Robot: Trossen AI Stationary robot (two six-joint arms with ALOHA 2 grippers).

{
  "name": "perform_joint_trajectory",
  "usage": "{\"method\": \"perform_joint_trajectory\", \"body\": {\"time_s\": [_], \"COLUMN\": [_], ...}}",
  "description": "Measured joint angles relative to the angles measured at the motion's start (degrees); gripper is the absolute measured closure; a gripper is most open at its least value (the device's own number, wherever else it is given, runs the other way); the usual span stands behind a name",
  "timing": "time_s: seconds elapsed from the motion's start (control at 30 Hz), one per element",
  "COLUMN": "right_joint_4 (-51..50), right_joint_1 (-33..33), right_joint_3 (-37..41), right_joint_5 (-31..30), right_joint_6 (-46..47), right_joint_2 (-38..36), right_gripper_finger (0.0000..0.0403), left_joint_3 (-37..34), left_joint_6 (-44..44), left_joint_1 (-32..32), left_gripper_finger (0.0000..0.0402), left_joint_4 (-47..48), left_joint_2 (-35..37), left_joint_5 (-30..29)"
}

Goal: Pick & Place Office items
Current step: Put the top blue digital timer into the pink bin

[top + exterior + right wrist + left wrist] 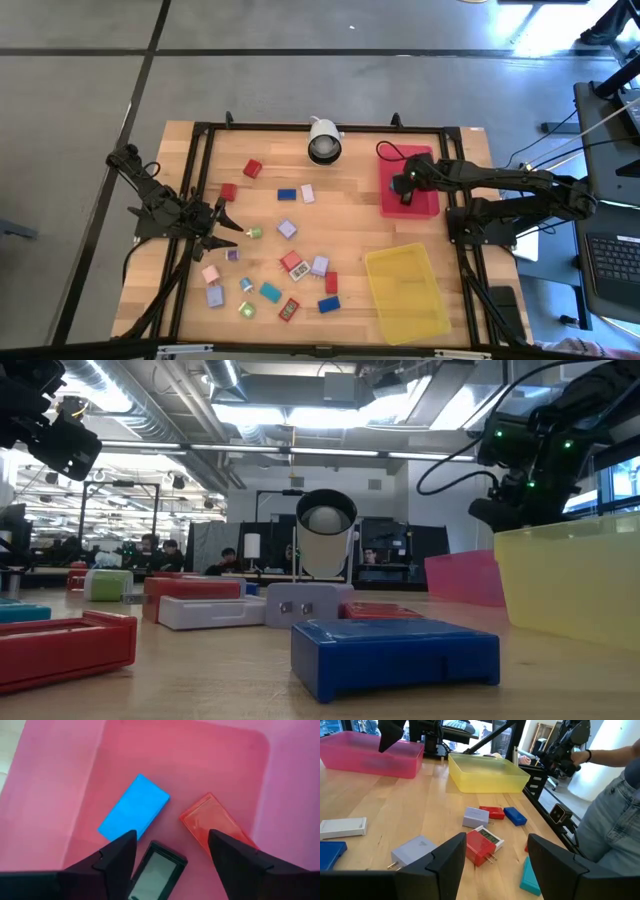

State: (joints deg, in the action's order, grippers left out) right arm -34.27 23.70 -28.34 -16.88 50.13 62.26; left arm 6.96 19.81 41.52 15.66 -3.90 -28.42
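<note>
Beyond the table a big open workshop runs back under strip lights, and in the left wrist view a person in jeans (612,815) stands at the right edge of the frame. Pale wooden boards make the tabletop (350,230), with a white round lamp (324,140) at the upper middle.

My guess is a drop has just been made: the right gripper (170,852) hangs over the red tray (408,187) right of centre, its fingers spread and empty, with a blue block (134,807), a red block (215,822) and a dark item (157,872) lying on the tray floor below it.

Most office items (290,262) lie scattered across the lower left of the high view, and the yellow tray (405,290) sits lower right. Next, I'd say, that arm must lift clear and reach back for another piece.

The left gripper (228,222) waits at the left side, fingers apart, holding nothing.
</note>
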Motion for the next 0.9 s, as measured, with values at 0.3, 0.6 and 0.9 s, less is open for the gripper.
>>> {"method": "perform_joint_trajectory", "body": {"time_s": [0.3,0.6,0.9], "right_joint_4": [0.0,6.0,20.7], "right_joint_1": [0.0,-1.7,-6.7], "right_joint_3": [-8.3,-20.2,-21.1], "right_joint_5": [4.1,13.0,16.3], "right_joint_6": [-3.6,-17.8,-19.6], "right_joint_2": [0.0,0.0,1.4], "right_gripper_finger": [0.0138,0.0138,0.0138], "left_joint_3": [0.0,0.0,0.0], "left_joint_6": [0.0,0.0,0.0], "left_joint_1": [0.0,0.0,0.0], "left_gripper_finger": [0.0192,0.0192,0.0192], "left_joint_4": [0.0,0.0,0.0], "left_joint_2": [0.0,0.0,0.0], "left_joint_5": [0.0,0.0,0.0]}}
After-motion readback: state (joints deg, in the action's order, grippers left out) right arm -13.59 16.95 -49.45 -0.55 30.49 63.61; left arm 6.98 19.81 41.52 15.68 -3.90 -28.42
